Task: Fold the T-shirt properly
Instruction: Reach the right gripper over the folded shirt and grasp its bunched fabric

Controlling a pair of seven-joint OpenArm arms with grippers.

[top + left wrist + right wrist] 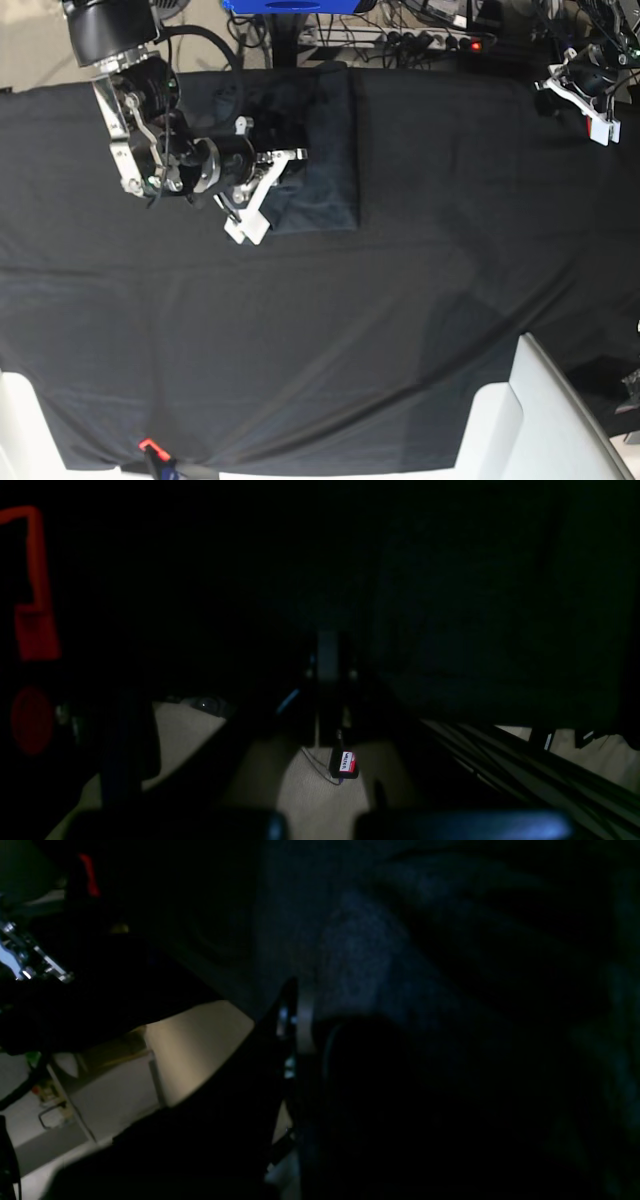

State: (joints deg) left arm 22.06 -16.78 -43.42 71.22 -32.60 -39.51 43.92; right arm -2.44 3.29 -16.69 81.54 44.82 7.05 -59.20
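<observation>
The T-shirt (318, 165) lies as a compact folded rectangle at the far edge of the black table cover (400, 330) (folding looks nearly finished). The right gripper (252, 222), clenched, is held above its near-left side; the left gripper (590, 108), closed and empty, hovers well apart.

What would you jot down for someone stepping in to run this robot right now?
Right gripper: shut, above the near left side of the T-shirt; whether it pinches cloth cannot be told.
Left gripper: shut, holding nothing, up at the far edge of the table, away from the shirt.
T-shirt: a compact folded rectangle on the black table covering, near the far edge.
Left: more folding with the right arm.
</observation>
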